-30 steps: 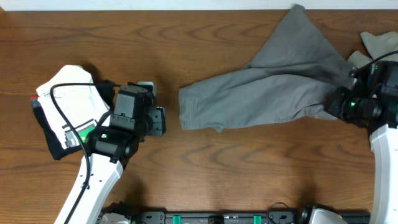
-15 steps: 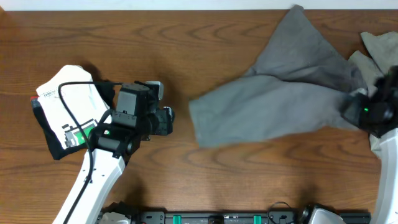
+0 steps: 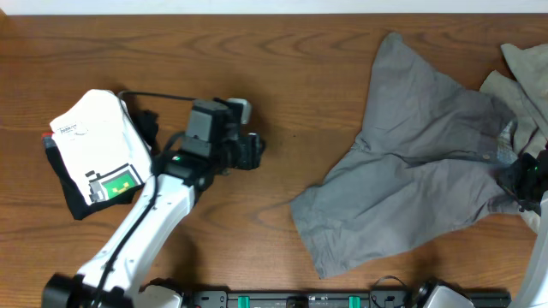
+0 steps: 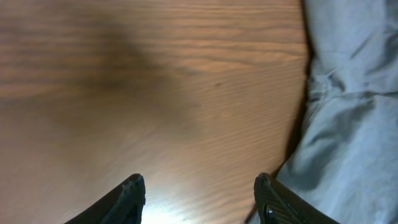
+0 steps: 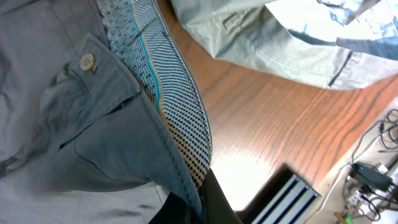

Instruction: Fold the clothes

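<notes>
Shorts (image 3: 411, 171): soft, light, floppy, sprawled on right of table (image 3: 282, 51). Right hand (image 3: 524, 178) clenched on waistband (image 5: 180, 124); left hand (image 3: 253, 152) released, empty. Best pinched at waistband corners, leg hems.

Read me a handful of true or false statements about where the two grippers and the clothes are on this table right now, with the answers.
1. The left gripper is open and holds nothing. True.
2. The right gripper is open and hangs clear of the cloth. False: it is shut on the waistband of the grey shorts.
3. A folded white garment lies at the left side of the table. True.
4. The grey shorts lie neatly folded in the middle of the table. False: they lie spread out and unfolded on the right side.
5. A button shows on the waistband. True.
</notes>
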`<act>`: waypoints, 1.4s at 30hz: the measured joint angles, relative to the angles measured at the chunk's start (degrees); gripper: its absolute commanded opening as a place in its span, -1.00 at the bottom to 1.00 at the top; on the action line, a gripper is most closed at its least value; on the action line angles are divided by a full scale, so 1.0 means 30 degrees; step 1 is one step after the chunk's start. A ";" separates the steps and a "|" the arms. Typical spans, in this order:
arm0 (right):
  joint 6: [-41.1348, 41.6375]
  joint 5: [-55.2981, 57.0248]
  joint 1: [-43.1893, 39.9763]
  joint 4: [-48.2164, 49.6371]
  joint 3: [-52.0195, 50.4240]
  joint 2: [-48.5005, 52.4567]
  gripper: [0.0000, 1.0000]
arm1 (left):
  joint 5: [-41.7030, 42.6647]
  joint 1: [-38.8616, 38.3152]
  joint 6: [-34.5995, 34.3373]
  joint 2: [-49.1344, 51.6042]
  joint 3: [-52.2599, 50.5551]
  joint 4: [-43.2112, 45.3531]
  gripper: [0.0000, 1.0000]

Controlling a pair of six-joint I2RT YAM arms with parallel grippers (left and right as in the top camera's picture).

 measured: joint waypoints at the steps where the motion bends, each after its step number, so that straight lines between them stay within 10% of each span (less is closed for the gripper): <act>1: 0.0015 0.0051 0.0000 -0.0138 0.0000 0.0000 -0.97 | 0.0117 -0.0211 -0.0109 0.0299 0.0000 0.0481 0.19; 12: 0.0015 0.0226 0.0000 -0.1268 -0.0335 0.0000 -0.96 | 0.2324 -0.2484 -0.0452 0.3519 0.0015 0.6492 0.18; 22: 0.0525 0.0233 -0.0036 -0.1275 -0.1290 0.0000 -0.38 | 0.2761 -0.2747 -0.0590 0.4146 0.1654 0.6637 0.29; 42: -0.3570 -0.6645 0.0940 -0.0233 -0.0262 -0.0007 -0.51 | 0.5960 -0.3774 -0.1778 1.0426 0.7220 0.5588 0.59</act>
